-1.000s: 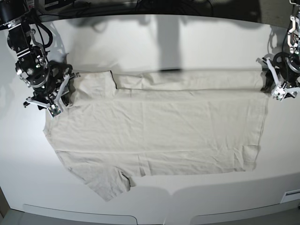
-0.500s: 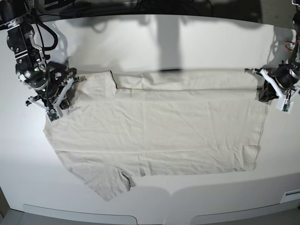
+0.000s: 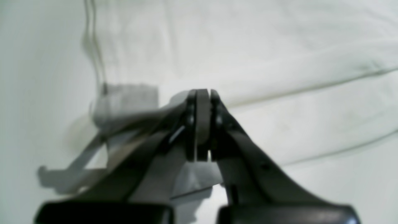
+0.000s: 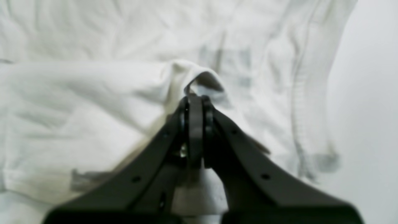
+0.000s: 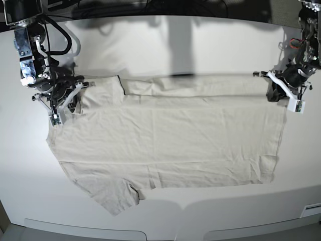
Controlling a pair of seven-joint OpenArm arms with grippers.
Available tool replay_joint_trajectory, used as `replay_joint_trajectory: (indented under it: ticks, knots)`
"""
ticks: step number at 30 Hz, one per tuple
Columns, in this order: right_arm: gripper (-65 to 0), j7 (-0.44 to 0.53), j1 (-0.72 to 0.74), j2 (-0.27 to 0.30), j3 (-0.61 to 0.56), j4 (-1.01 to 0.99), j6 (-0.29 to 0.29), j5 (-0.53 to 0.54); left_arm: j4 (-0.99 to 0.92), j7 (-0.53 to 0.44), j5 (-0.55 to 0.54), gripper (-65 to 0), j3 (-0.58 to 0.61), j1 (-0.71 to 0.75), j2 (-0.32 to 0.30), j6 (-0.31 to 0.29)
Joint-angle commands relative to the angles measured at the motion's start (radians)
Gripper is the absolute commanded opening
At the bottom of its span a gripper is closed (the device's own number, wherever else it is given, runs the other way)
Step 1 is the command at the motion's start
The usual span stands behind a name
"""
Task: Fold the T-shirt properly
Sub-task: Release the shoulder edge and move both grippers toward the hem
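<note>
The cream T-shirt (image 5: 170, 135) lies spread flat on the white table (image 5: 165, 45), its far edge folded over into a narrow band. In the base view my right gripper (image 5: 69, 104) sits at the shirt's far-left sleeve corner and my left gripper (image 5: 274, 93) at its far-right hem corner. The right wrist view shows the right gripper (image 4: 195, 98) shut, with a raised pinch of T-shirt (image 4: 77, 93) at its tips. The left gripper (image 3: 200, 93) is also shut, and the hem corner of the T-shirt (image 3: 279, 46) is drawn up against its fingers.
A small white label (image 5: 312, 208) sits at the table's front right edge. Dark equipment and cables line the far edge behind the table. Bare table surrounds the shirt on all sides.
Both grippers went from open to shut at the shirt's far corners. Each arm shifted slightly toward the table's far side, and the left gripper slid inward onto the hem corner.
</note>
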Motion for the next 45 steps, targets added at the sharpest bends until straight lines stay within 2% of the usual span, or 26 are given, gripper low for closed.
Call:
replay_joint_trajectory:
  ticks: [1,4,7,13,17,24,29,34,38,42,45]
  knots:
    - [-65.0,-0.008,0.013,0.019,0.009,-0.01,0.004,-0.002,-0.016,-0.029,-0.008,-65.0,-0.01,-0.01,-0.016,0.0]
    - [-65.0,-0.01,0.007,0.019,0.009,-0.055,0.045,0.0,-0.106,-0.054,-0.008,-65.0,-0.01,-0.01,-0.006,0.0]
    - [-65.0,-0.006,-0.015,0.02,0.009,-0.056,0.053,-0.003,-0.155,-0.039,-0.008,-65.0,-0.01,-0.006,0.015,-0.001]
    - [-65.0,0.029,-0.077,0.026,0.009,-0.055,0.052,-0.01,-0.152,-0.023,-0.003,-65.0,-0.01,0.056,0.027,-0.002]
    - [-65.0,0.04,-0.136,0.046,0.009,-0.04,0.052,-0.007,-0.129,-0.029,0.041,-65.0,-0.011,0.136,0.028,-0.002]
    - [-65.0,0.063,-0.294,0.053,0.009,0.068,0.05,-0.044,-0.062,-0.059,0.073,-65.0,-0.012,0.273,0.028,0.0]
    - [-65.0,0.062,-0.415,0.053,0.015,0.143,0.024,-0.06,-0.018,-0.06,0.098,-65.0,-0.013,0.369,0.028,0.0]
    - [-65.0,0.076,-0.547,0.047,0.1,0.193,0.01,-0.072,0.0,-0.098,0.098,-65.0,-0.027,0.46,0.029,0.0]
    - [-65.0,0.125,-0.64,0.004,0.214,0.225,0.01,-0.071,0.001,-0.126,0.097,-65.0,-0.076,0.507,0.029,-0.001]
    - [-65.0,0.153,-0.665,-0.04,0.283,0.238,0.011,-0.072,0.041,-0.126,0.098,-65.0,-0.095,0.541,0.029,-0.021]
    - [-65.0,0.172,-0.65,-0.047,0.295,0.238,0.011,-0.071,0.092,-0.126,0.098,-65.0,-0.096,0.543,0.028,-0.037]
